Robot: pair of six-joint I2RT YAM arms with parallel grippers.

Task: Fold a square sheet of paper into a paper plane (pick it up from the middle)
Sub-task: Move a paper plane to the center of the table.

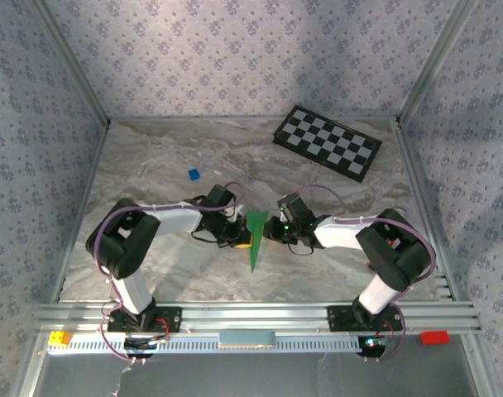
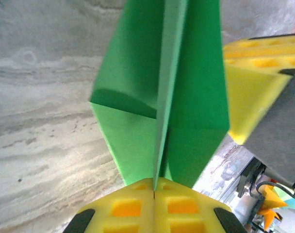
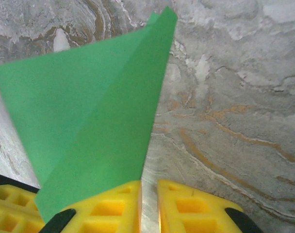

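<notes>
The square sheet of paper is folded into a slim bright green paper plane (image 1: 254,244), held between the two arms with its tip pointing toward the near edge. My left gripper (image 1: 241,236) is shut on its centre crease; in the left wrist view the yellow fingertips (image 2: 133,206) meet around the raised fold of the paper plane (image 2: 138,63). My right gripper (image 1: 270,232) stands beside the plane's other side, slightly open (image 3: 149,194). Bare table shows through its narrow gap. The paper plane (image 3: 89,107) lies past its left finger, not between the fingers.
A black-and-white checkerboard (image 1: 328,142) lies at the back right. A tiny blue block (image 1: 194,174) sits behind the left arm. Aluminium rails (image 1: 251,314) run along the near edge, with a yellow block (image 1: 59,338) and a red block (image 1: 434,337) on them.
</notes>
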